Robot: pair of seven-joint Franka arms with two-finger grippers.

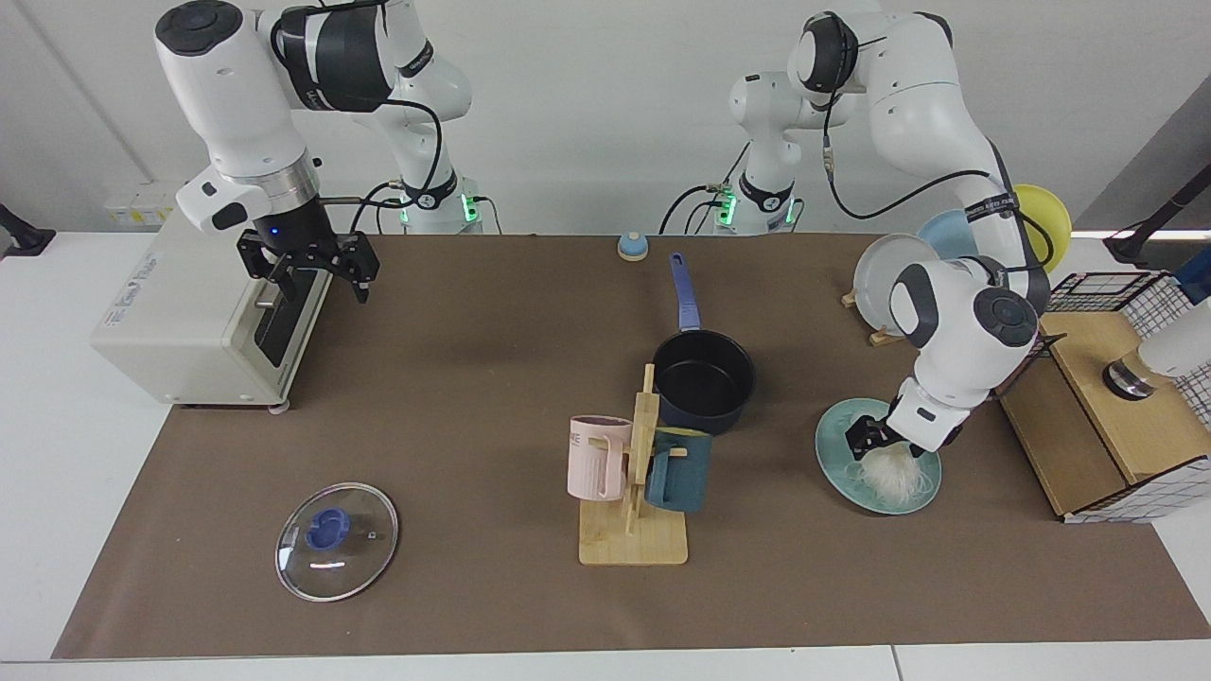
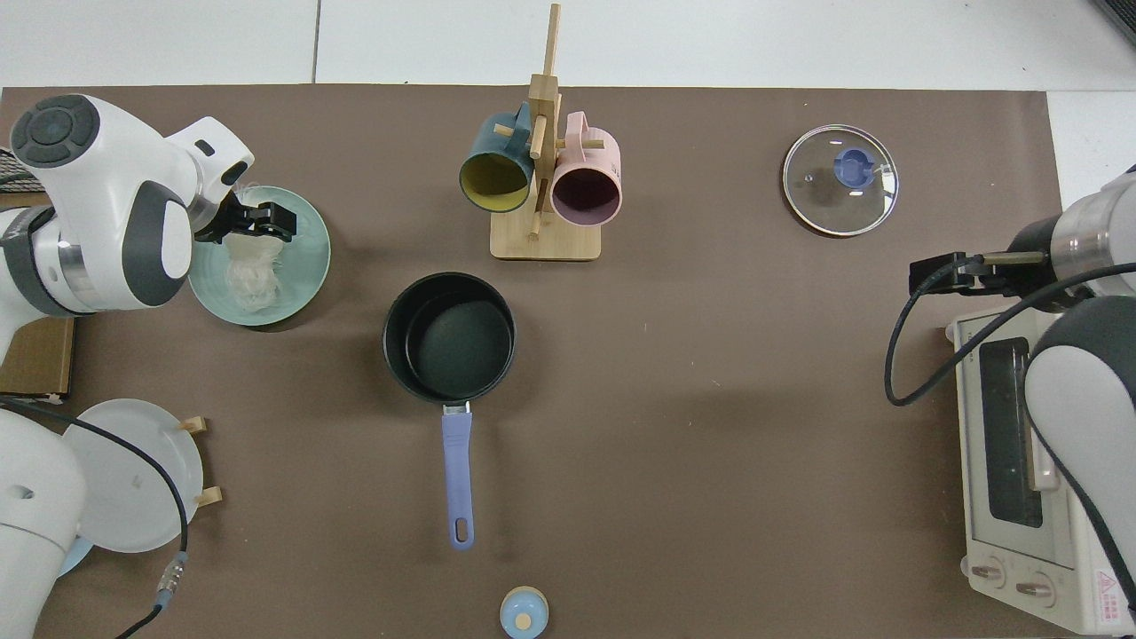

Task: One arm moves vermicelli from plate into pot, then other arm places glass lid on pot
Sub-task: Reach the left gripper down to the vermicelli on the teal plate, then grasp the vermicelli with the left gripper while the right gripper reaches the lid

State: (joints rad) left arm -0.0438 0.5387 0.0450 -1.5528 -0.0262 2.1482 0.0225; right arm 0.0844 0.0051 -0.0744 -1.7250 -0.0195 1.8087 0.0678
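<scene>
Left hand (image 1: 878, 443) low on the plate (image 1: 837, 473), fingers spread and straddling the vermicelli (image 1: 891, 476), not yet clenched. Pot (image 1: 704, 380) lies toward tabletop centre, empty, well apart; mug rack (image 1: 639, 473) just beside it. Right hand (image 1: 309, 270) moves, open, by the toaster oven (image 1: 199, 312); glass lid (image 1: 336, 541) flat, well apart.

Bare surface (image 1: 454, 416) lies between the glass lid (image 1: 336, 540) and pot (image 1: 705, 378). The mug rack (image 1: 636, 492) with 2 mugs stands just off the pot's near side.
</scene>
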